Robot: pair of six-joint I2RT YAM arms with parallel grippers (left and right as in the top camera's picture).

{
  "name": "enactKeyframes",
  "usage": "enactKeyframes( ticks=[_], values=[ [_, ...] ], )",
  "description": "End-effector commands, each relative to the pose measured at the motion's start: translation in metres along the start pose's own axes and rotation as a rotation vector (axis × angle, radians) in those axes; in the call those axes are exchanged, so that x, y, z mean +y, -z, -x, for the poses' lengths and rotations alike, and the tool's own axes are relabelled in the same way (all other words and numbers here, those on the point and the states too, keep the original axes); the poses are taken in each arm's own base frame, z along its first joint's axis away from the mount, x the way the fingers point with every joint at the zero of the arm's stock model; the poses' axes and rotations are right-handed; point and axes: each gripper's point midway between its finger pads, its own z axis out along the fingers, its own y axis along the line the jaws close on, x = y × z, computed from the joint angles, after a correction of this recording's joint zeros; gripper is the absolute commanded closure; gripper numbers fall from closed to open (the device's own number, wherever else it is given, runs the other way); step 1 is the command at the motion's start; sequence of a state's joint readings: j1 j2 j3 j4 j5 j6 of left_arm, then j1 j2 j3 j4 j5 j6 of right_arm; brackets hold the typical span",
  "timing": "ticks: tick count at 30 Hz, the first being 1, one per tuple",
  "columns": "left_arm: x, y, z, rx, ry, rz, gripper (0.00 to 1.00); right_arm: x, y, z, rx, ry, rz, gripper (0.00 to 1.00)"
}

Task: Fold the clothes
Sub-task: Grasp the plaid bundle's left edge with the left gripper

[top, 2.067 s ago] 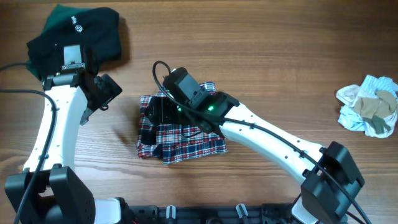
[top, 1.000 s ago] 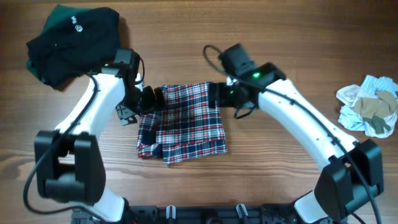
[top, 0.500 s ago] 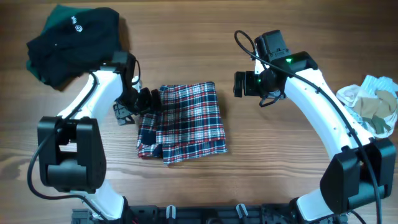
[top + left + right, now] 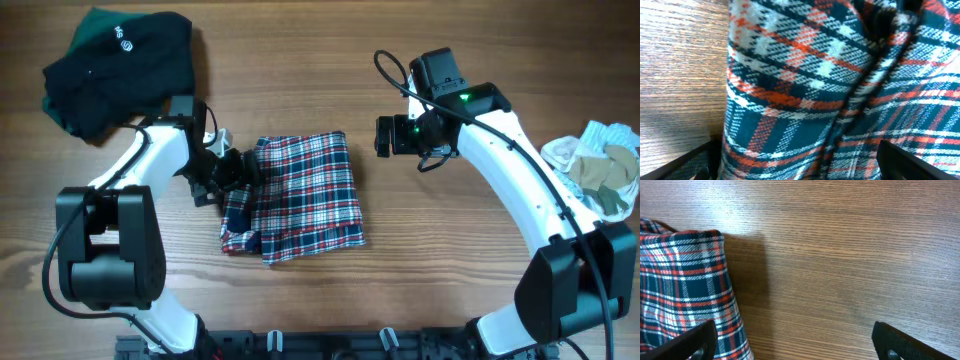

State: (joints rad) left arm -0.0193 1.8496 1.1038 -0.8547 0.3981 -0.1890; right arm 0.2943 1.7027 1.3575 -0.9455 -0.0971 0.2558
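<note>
Red, white and navy plaid fabric garment [image 4: 300, 195], roughly folded, lying mid wooden table [image 4: 420, 270]: soft, light, limp; probably best pinched at a corner hem. Left gripper [image 4: 245, 168] gapes wide over its left edge; right gripper [image 4: 382, 136], equally wide, hangs apart, empty.

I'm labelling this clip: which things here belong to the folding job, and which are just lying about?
In the job: plaid garment, folded over, mid-table.
Lying about: dark green garment, far left corner; crumpled pale cloth bundle, right edge.
</note>
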Motion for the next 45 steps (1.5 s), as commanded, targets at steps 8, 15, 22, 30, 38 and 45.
enactKeyframes(
  ticks=[8,15,22,30,38,45],
  values=[
    [0.003,-0.024,-0.030,0.087,-0.028,-0.071,0.00,0.005,-0.003,0.002,0.007,0.017,0.030,0.00],
    [0.005,-0.038,-0.049,0.126,0.000,-0.118,0.00,0.010,-0.003,0.002,0.007,0.018,0.058,0.00],
    [0.009,-0.046,-0.050,0.133,0.023,-0.115,0.00,0.016,-0.003,0.004,0.004,0.019,0.089,0.00],
    [0.017,-0.066,-0.046,0.151,0.046,-0.110,0.14,0.015,-0.003,0.003,0.006,0.019,0.088,0.00],
    [0.016,-0.067,-0.042,0.135,0.038,-0.114,0.49,0.015,-0.003,0.003,0.007,0.019,0.088,0.00],
    [0.016,-0.067,-0.042,0.135,0.038,-0.114,0.92,0.015,-0.003,0.003,0.007,0.018,0.087,0.00]
  ],
)
